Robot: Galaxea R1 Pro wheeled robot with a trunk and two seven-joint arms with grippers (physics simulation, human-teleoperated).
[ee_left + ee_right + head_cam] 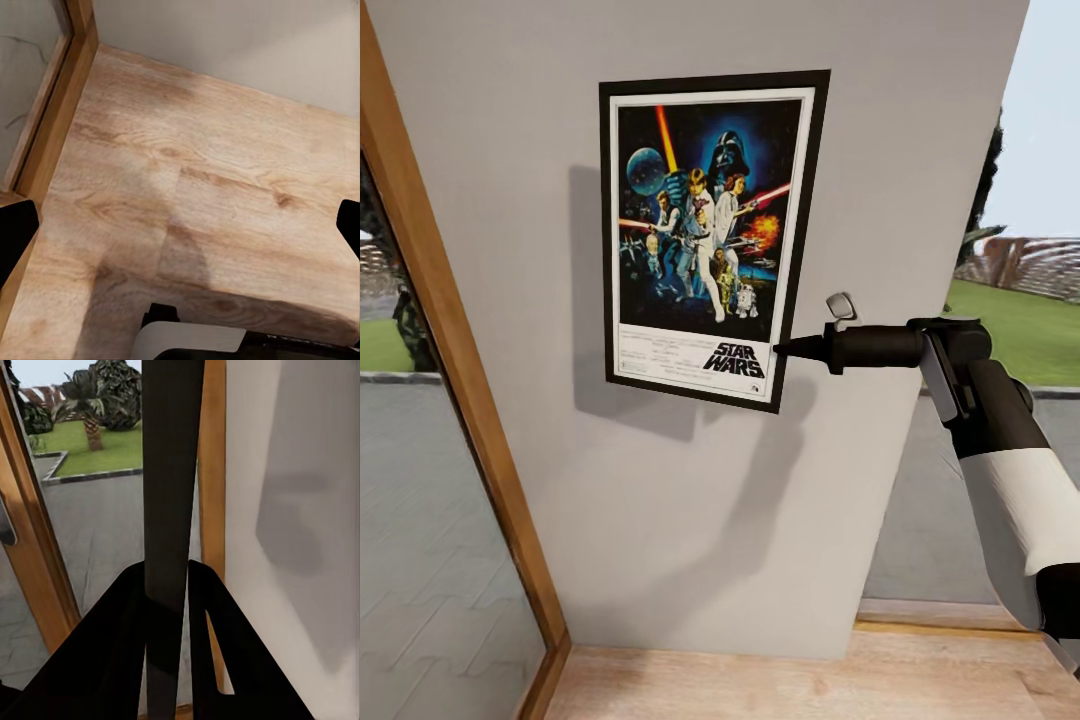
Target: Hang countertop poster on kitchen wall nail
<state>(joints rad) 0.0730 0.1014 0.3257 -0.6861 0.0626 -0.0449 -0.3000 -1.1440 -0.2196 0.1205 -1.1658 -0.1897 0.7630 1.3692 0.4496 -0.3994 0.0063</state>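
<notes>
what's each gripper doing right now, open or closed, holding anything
Left gripper: open, nothing between its fingers, above the wooden floor.
Right gripper: closed on the lower right edge of the Star Wars poster, held in front of the grey wall.

"STAR WARS" on the poster [705, 235]

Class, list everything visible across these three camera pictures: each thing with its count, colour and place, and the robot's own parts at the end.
poster: one, black frame, colourful figures on dark blue, held in front of the wall
wall: one, light grey, straight ahead
wooden frame: one, brown, left of the wall
floor: one, light wood planks, below the wall
lawn: one, green, outside at right
palm tree: one, green, on the lawn
right gripper: one, black, shut on the poster's lower right edge
left gripper: one, black fingers, open above the floor
</notes>
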